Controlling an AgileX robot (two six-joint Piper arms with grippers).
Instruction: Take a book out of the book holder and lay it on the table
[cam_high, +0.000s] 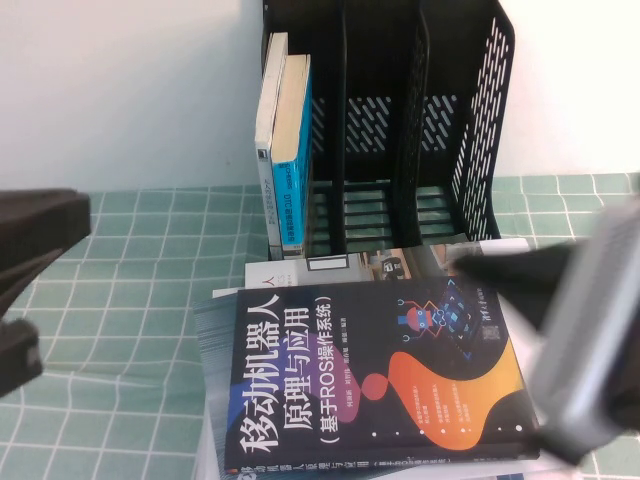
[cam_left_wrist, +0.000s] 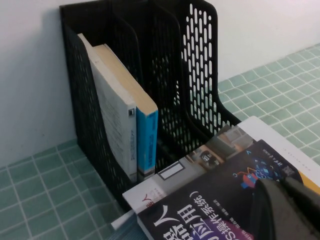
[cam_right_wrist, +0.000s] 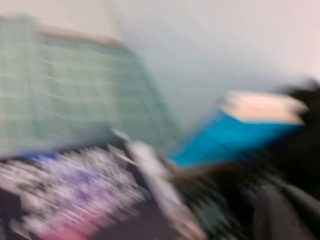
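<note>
- High view: the book (cam_high: 375, 375) lies flat, cover up, on a stack of other printed matter on the worktop (cam_high: 130, 290), just in front of the book holder (cam_high: 400, 120). In the holder's left compartment stand a bright-blue-spined book (cam_high: 293, 150) and a white book (cam_high: 268, 140) to its left; the middle and right compartments show only bare slotted walls. The left hand (cam_high: 20, 290) sits at the left edge, dark and blurred, apart from the book; whether it is spread I cannot tell. The right hand (cam_high: 560, 290) reaches over the book's far right corner, too smeared to read its fingers.
- Left wrist view: the holder stands against the wall, and the book overlaps a grey-white brochure (cam_left_wrist: 200, 155).
- Right wrist view: heavily blurred; the blue spine and the book's cover are recognisable.
</note>
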